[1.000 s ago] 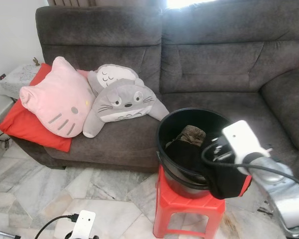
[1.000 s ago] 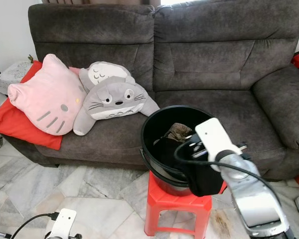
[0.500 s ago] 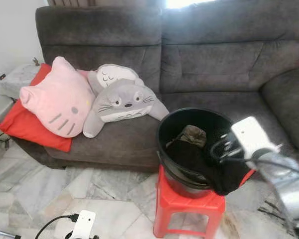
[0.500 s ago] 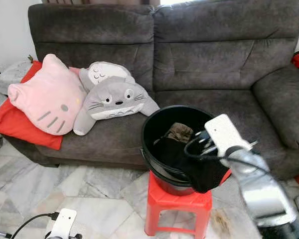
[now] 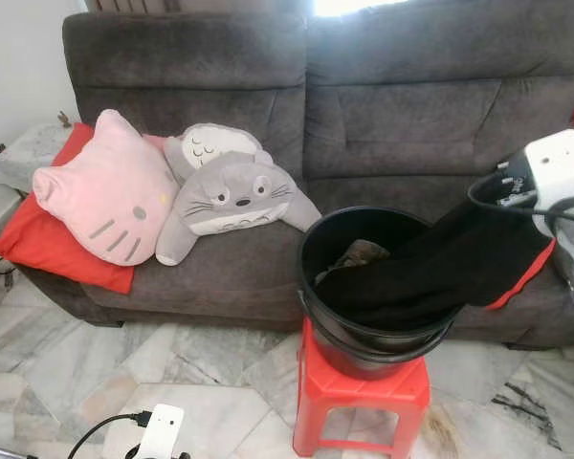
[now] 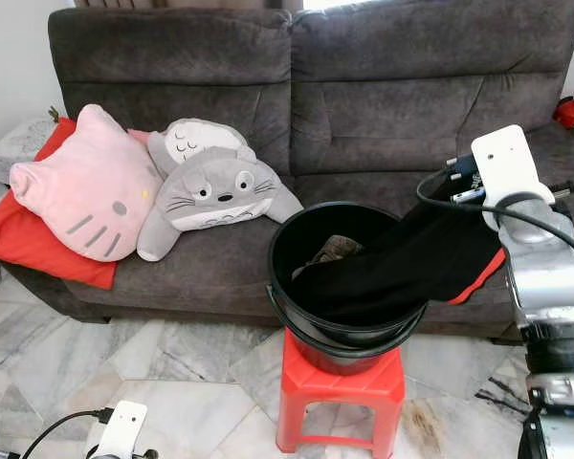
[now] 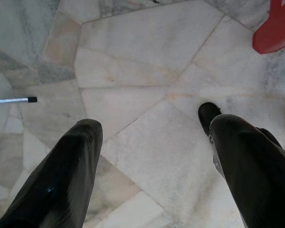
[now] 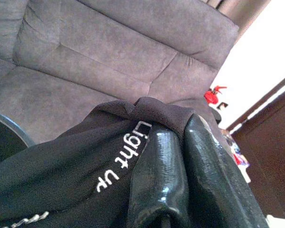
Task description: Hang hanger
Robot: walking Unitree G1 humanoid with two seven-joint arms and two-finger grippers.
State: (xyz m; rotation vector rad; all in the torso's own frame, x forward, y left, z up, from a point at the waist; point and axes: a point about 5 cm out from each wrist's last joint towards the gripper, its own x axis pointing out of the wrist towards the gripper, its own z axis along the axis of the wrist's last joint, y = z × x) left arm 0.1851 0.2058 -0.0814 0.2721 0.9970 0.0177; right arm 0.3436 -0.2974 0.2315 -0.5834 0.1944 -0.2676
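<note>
Black garment (image 6: 402, 263), red-trimmed, white lettering "Light up" visible in the right wrist view: one end pinched between the closed fingers of the right gripper (image 8: 173, 137), raised at the right above the sofa seat; the rest trails down into the black bucket (image 6: 342, 339). A brownish cloth (image 6: 329, 249) also lies inside.
Bucket: upright on a red plastic stool (image 6: 340, 392), marble floor (image 6: 124, 354), just before the grey sofa (image 6: 268, 115).
Sofa, left end: pink cat cushion (image 6: 77, 182), grey Totoro plush (image 6: 206, 196), red cushion (image 6: 29, 244).
Left gripper (image 7: 152, 137): fingers spread apart, above the floor.
</note>
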